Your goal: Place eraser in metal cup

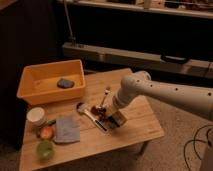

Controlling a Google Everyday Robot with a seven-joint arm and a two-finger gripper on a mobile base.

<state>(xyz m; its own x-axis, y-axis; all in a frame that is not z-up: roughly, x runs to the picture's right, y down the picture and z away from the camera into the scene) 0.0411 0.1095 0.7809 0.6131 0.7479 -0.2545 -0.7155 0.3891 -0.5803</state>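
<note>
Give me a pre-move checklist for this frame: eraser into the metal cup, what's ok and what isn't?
1. Gripper low over the table's middle, shut: ok.
2. Eraser held in it: cannot tell; a dark block sits at the fingertips.
3. Metal cup found: not ok, none can be made out.
4. Cup empty: cannot tell.
5. Gripper above the cup: cannot tell.
6. Yellow bin and white bowl away from the path: ok.
</note>
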